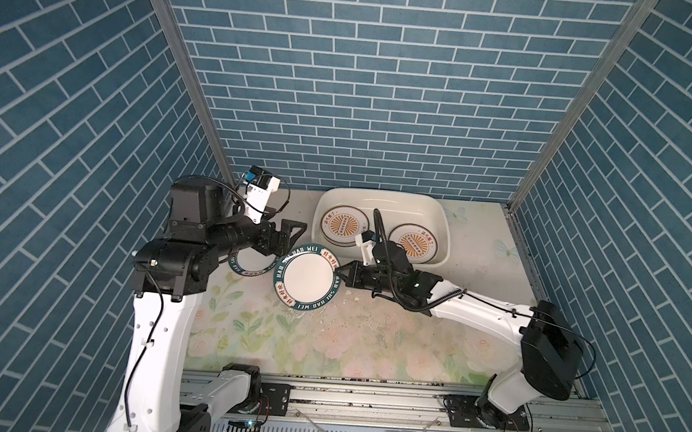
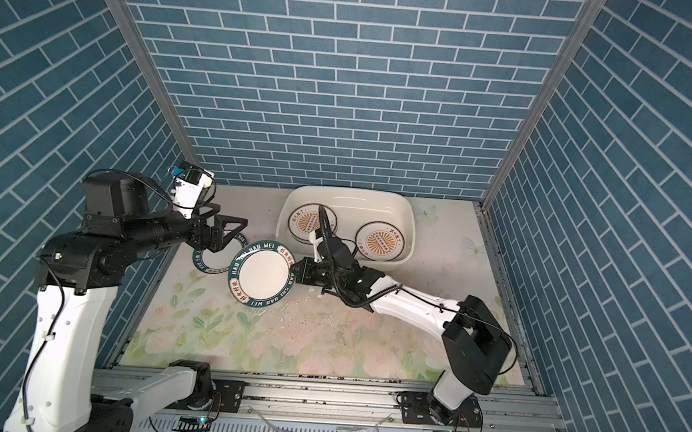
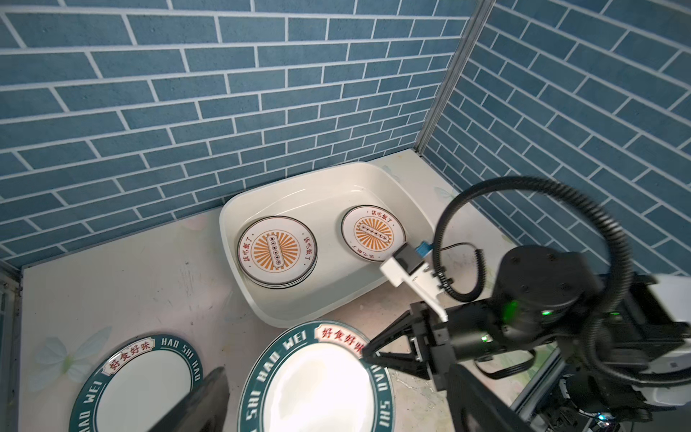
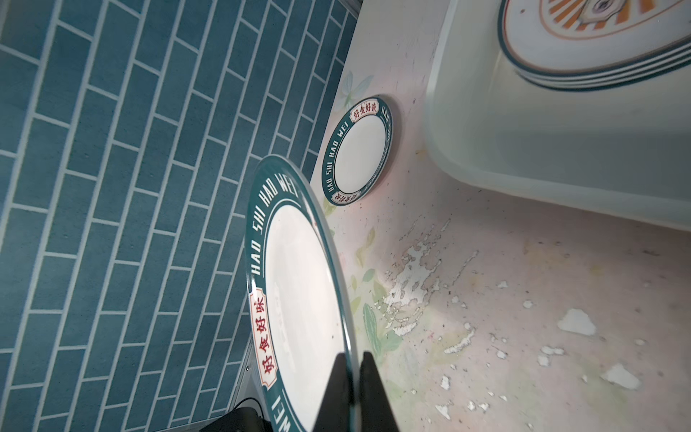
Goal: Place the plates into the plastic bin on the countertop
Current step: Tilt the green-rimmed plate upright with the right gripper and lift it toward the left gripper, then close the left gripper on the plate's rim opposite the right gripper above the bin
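Note:
My right gripper [image 1: 338, 273] [image 4: 353, 359] is shut on the rim of a white plate with a dark teal lettered band [image 1: 308, 276] [image 2: 260, 273] [image 3: 318, 385]. It holds that plate tilted above the countertop [image 1: 327, 341]. A second teal-banded plate [image 1: 248, 270] [image 4: 359, 149] lies flat on the countertop at the left, partly under my left gripper [image 1: 292, 240] [image 2: 232, 234]. The left gripper is open and holds nothing. The white plastic bin [image 1: 383, 194] [image 3: 336, 291] at the back holds a stack of orange sunburst plates [image 1: 344, 226] and one more such plate [image 1: 413, 244].
Blue brick-pattern walls close in the back and both sides. The countertop's print is flaked in patches [image 4: 411, 284] in front of the bin. A metal rail [image 1: 365, 397] with both arm bases runs along the front edge.

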Tool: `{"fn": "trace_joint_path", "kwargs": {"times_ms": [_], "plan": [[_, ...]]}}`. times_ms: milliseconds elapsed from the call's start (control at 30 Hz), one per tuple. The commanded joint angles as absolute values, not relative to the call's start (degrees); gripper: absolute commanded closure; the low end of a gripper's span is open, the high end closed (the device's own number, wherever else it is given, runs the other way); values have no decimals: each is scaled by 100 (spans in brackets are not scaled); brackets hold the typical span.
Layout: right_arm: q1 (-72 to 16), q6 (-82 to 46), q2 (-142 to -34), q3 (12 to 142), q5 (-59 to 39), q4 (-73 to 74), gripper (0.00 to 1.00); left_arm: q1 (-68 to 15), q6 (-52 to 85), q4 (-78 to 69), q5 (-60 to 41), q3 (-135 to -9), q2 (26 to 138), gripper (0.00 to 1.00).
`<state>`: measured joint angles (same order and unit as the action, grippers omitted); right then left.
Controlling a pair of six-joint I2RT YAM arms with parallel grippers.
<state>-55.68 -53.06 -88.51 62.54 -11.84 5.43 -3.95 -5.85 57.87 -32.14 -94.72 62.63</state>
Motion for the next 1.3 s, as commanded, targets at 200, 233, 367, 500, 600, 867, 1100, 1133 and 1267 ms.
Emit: {"fn": "trace_joint_path", "kwargs": {"times_ms": [200,233,367,500,600,867,1100,1133,1267], "plan": [[-4807,-4731,-6918,5950,-613,-1138,100,-885,-1040,5825,-3238,-9600,7114,8],[-4740,-4721,-6779,5958,-590,-1271,100,-981,-1106,5842,-3207,-9646,7221,8],[-4407,-4694,-6406,6058,-563,-1818,100,-1122,-1042,5838,-3732,-9847,7756,8],[-4135,-4584,-6229,6295,-545,-2342,100,-1166,-534,5712,-4223,-9810,8228,10],[-3952,-4535,-6157,6471,-554,-2594,100,-1166,48,5415,-4693,-9567,8472,11],[-3458,-4482,-6218,6745,-912,-2839,100,-1465,378,5141,-5328,-9452,9123,13],[-3207,-4500,-6179,6764,-1167,-2780,100,-1824,556,5062,-5750,-9499,9565,22],[-3177,-4515,-6163,6736,-1180,-2759,100,-1874,567,5062,-5759,-9501,9596,23],[-3079,-4611,-6023,6556,-1289,-2550,100,-2040,551,5084,-5663,-9516,9710,30]]}}
